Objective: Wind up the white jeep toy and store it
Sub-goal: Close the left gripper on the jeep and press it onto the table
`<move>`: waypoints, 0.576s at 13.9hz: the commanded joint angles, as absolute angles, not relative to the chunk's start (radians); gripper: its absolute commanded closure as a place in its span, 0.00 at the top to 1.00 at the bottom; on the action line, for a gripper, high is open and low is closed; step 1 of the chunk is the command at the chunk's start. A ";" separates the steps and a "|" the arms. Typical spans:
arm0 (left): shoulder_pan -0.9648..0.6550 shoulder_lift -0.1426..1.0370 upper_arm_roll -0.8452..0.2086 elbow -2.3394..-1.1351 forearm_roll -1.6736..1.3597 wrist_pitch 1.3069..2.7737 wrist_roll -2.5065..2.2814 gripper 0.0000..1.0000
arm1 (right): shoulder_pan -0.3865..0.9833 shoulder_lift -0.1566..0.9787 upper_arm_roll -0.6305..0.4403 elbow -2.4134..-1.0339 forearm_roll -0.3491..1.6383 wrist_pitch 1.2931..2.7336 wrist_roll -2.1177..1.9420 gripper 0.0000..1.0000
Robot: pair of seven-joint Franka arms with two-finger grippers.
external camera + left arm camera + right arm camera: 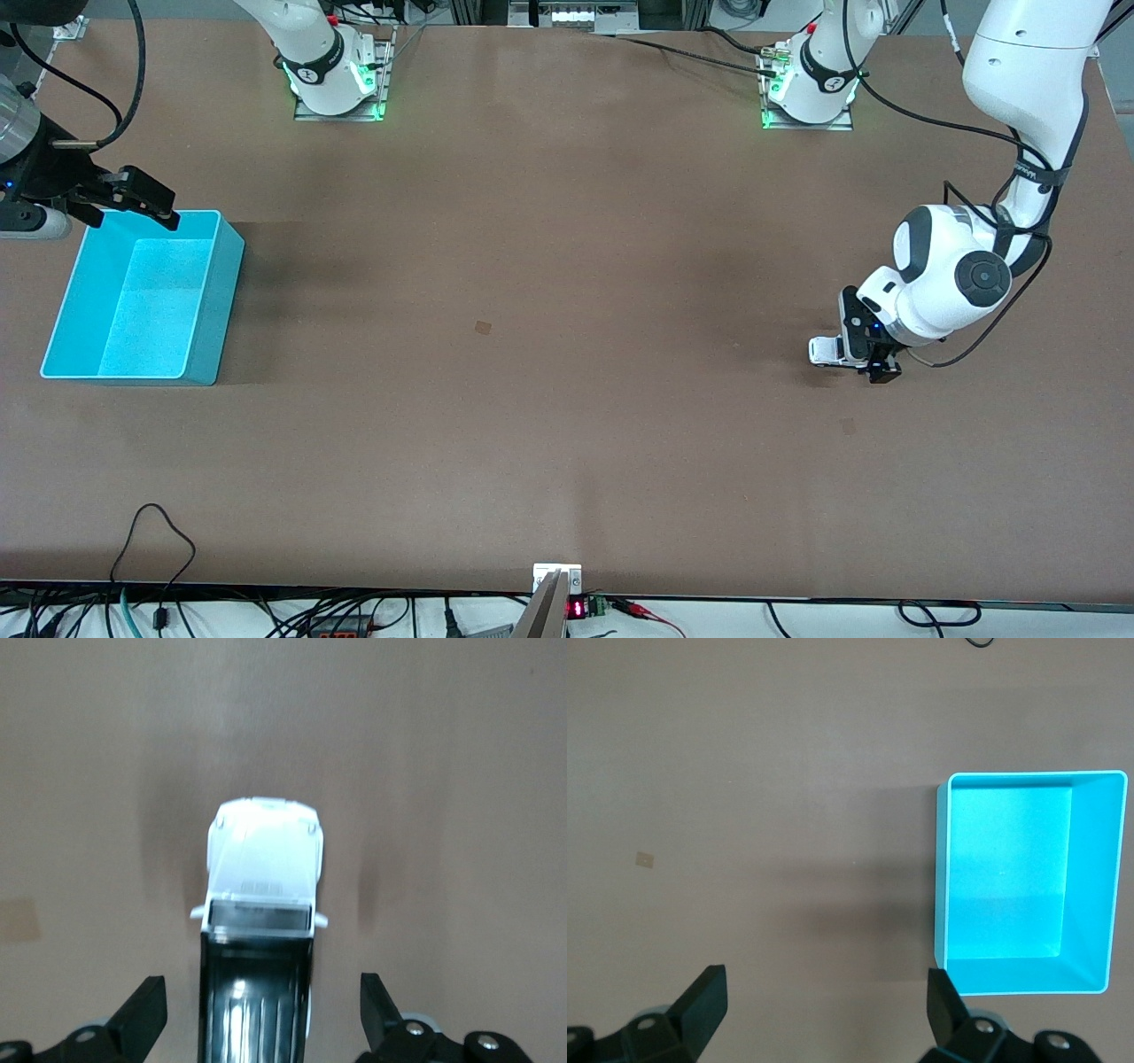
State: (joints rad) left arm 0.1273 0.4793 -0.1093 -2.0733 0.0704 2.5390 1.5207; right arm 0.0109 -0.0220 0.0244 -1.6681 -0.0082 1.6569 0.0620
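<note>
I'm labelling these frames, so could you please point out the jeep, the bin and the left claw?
jeep (264, 855): left wrist view, on its white hood.
bin (214, 301): front view, on its outer side wall.
left claw (264, 1014): left wrist view, midway between the fingertips, over the jeep's black roof.

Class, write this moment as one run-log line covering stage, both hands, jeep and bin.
stage: reaching for jeep | left hand: open, astride jeep | right hand: open, waiting by bin | jeep: on table | bin: empty

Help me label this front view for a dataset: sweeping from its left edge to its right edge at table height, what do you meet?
Right gripper, open above the corner of the cyan plastic bin → small boxy white jeep toy → left gripper, open around the jeep.
</note>
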 commanded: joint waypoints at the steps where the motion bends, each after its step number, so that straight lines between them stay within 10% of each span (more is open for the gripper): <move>1: 0.215 0.495 -0.190 -2.075 0.074 2.560 1.539 0.56 | 0.006 -0.045 0.029 -1.690 -0.003 1.661 0.048 1.00; 4: 0.207 0.489 -0.190 -2.074 0.075 2.566 1.536 0.13 | 0.006 -0.046 0.029 -1.690 -0.003 1.660 0.048 1.00; 8: 0.210 0.494 -0.190 -2.074 0.074 2.565 1.481 0.07 | 0.006 -0.046 0.029 -1.690 -0.003 1.660 0.048 1.00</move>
